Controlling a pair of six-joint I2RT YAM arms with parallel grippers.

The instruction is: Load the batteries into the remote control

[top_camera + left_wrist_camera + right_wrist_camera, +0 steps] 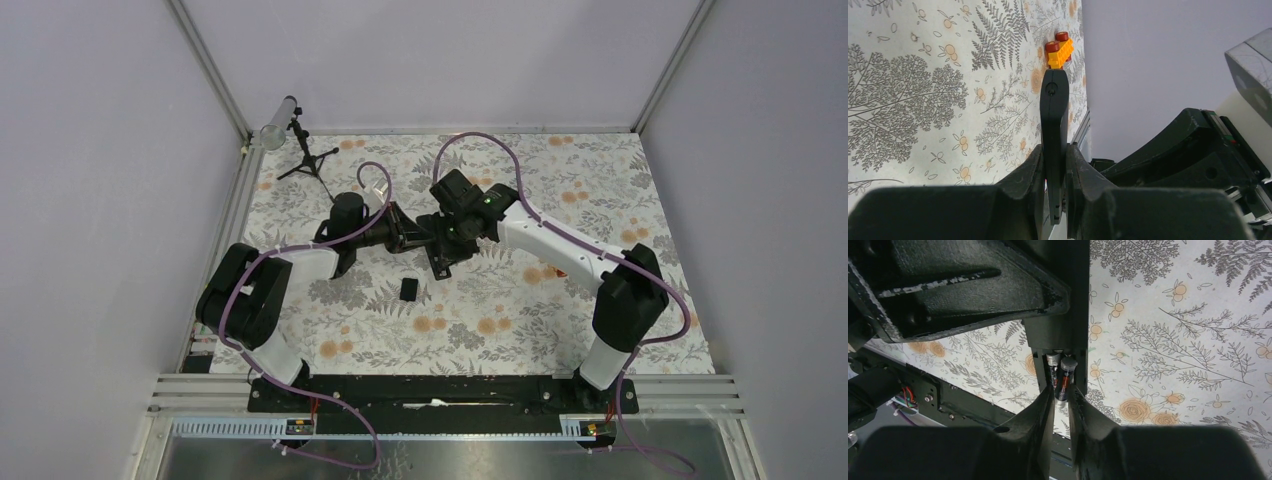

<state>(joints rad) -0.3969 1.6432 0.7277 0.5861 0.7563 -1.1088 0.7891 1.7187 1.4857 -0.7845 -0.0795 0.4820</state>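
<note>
Small flat black cover [409, 289] lies loose on the surface [500, 340], a bit near of centre, apart from both arms. Just beyond it the two arms meet over the middle of the surface.

Left gripper [1054, 151]: jaws closed tight on the remote [1053, 110], clamping its flat faces. The remote sticks out edge-on past the fingertips and is held off the surface.

Right gripper [1062, 392]: tips sit right at the remote's open battery bay. Both batteries [1065, 377] are in the bay, side by side. The left one sits deeper; the right one's near end pokes out between the tips. The jaws show only a narrow gap, and I can't tell whether they are pinching that battery or are just off it.

Farther out, a yellow toy car [1060, 51] with red wheels sits right of the middle of the surface, partly under the right arm. A black mini tripod [305, 158] stands at the far-left corner.
</note>
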